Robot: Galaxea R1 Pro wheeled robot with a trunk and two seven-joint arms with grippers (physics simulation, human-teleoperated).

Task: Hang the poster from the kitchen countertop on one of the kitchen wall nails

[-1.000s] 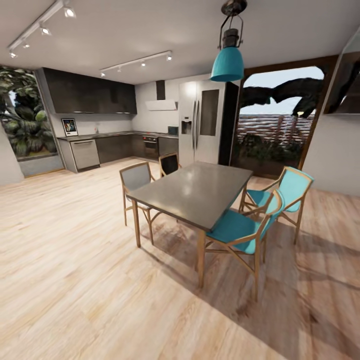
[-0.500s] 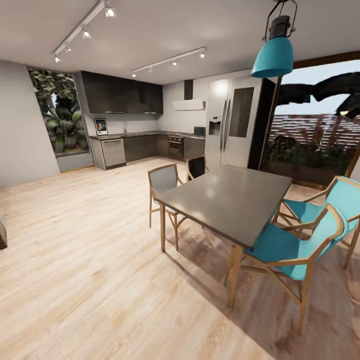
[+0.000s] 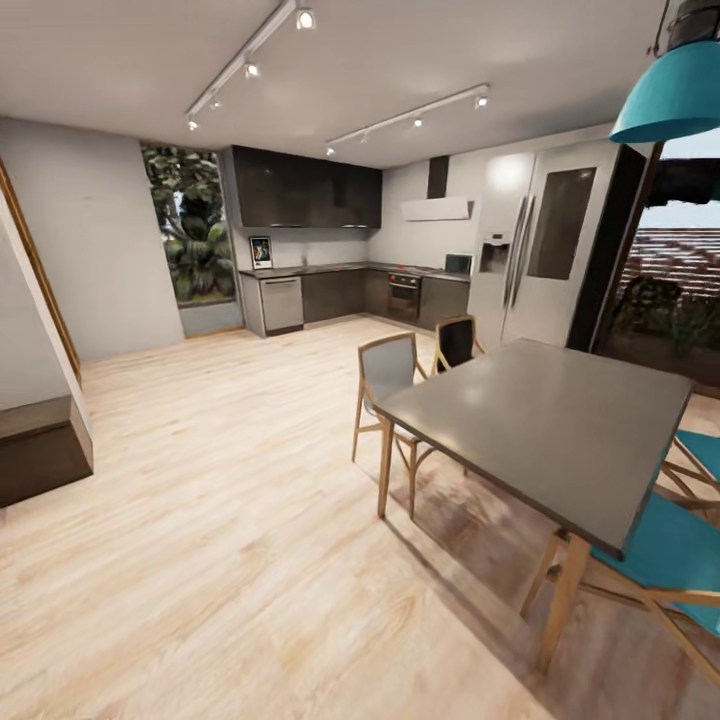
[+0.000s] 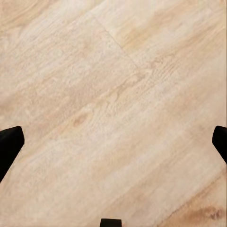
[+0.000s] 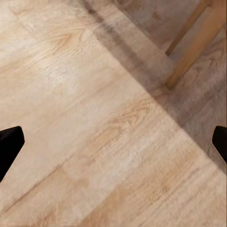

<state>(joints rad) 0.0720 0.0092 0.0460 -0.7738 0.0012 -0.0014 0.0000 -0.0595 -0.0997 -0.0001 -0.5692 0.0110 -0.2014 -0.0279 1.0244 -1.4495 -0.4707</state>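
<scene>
Head view: the poster, small at this range, stands upright at about ten o'clock from the picture's middle, on the far end of the kitchen countertop and against the pale wall under dark upper cabinets; a window with foliage lies just beside it toward nine o'clock. Fridge at two o'clock; dining table with grey chair and teal chair at four o'clock; teal pendant lamp at one o'clock; open wood floor runs between robot and kitchen. No wall nail can be made out from here. Left wrist view: left gripper hangs over bare floor planks, its dark fingertips at opposite edges of the picture, jaws spread wide, nothing between them. Right wrist view: right gripper likewise, jaws wide apart and empty, over floor, with a wooden chair or table leg and its shadow nearby. Progress, as judged: the poster is not yet picked up; crossing to the kitchen countertop, grasping, finding a nail and hanging all remain.
</scene>
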